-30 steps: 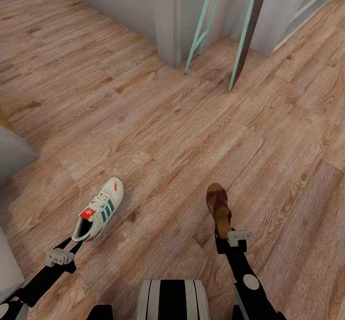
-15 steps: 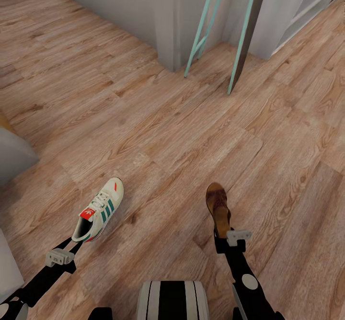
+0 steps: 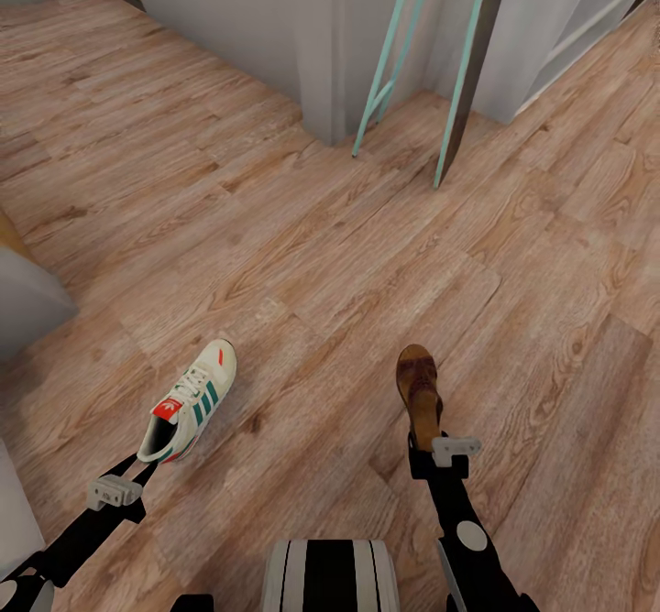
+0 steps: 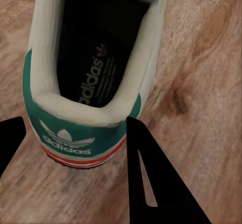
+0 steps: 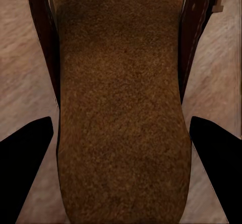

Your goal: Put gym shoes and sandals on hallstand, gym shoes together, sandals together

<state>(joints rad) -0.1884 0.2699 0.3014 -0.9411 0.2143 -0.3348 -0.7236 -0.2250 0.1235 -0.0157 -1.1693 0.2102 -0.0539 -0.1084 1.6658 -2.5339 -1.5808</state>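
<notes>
at the lower left of the head view, the left gripper [image 3: 147, 473] was clamped on the heel of a cream gym shoe [image 3: 190, 399] with green stripes, toe pointing up the frame, over the wood plank floor [image 3: 302, 255]. right of centre, low in the frame, the right gripper [image 3: 423, 447] grasped the heel end of a brown sandal [image 3: 418, 393]. two teal poles [image 3: 385, 62] leaned against a grey wall [image 3: 229, 7] along the top
</notes>
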